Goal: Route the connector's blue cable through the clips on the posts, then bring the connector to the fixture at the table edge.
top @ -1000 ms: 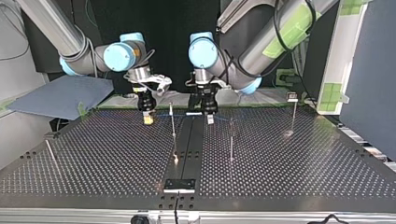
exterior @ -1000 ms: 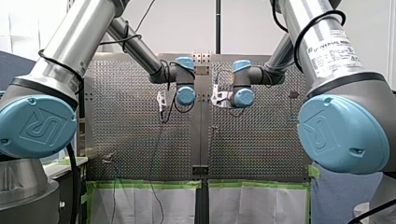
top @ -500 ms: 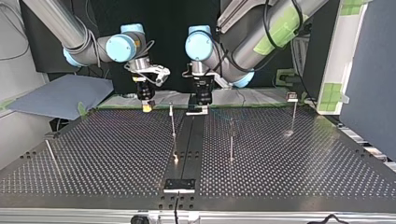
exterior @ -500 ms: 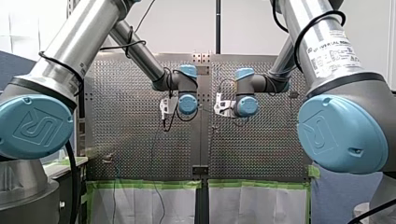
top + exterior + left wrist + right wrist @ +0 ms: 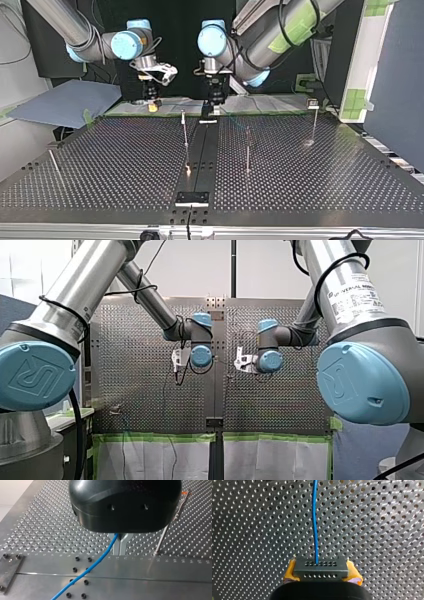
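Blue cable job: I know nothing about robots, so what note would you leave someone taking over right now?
My right gripper: shut on the connector, yellow pads either side.
My left gripper: shut on the blue cable.
Both hang above the table's far side in the top view; the posts stand ahead, the cable already on one of them.
Done: pickup and one post.
Left: route past the remaining posts, then deliver the connector.

Thin upright posts (image 5: 247, 150) dot the table's (image 5: 100, 170) middle — wide gaps lie between them.
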Controlling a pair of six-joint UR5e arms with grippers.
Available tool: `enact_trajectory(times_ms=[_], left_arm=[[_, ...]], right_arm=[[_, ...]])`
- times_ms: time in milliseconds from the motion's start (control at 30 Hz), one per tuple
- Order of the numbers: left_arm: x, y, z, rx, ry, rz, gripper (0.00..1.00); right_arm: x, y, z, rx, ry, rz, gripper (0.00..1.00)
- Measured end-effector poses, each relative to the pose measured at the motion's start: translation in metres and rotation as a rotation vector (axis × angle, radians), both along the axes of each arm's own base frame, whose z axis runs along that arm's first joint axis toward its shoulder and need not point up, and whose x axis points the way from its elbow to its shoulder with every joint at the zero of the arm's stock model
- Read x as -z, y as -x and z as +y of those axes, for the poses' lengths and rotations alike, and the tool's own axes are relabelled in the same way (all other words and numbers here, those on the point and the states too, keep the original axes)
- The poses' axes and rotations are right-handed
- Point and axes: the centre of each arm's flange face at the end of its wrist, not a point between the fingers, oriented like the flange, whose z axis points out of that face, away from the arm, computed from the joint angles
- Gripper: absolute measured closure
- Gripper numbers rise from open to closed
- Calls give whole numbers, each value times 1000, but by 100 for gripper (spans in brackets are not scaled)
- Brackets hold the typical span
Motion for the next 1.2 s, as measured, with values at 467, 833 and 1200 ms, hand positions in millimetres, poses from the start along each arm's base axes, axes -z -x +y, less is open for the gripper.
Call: enact_trajectory(times_ms=[467, 833, 1200], left_arm=[[55, 8, -11, 26, -14, 35, 100], [61, 10, -17, 51, -9, 30, 100], [78, 14, -25, 67, -7, 28, 100]], right_arm=[[15, 17, 1, 18, 12, 20, 100], [30, 30, -10, 13, 50, 35, 100], [65, 30, -16, -26, 45, 44, 100]])
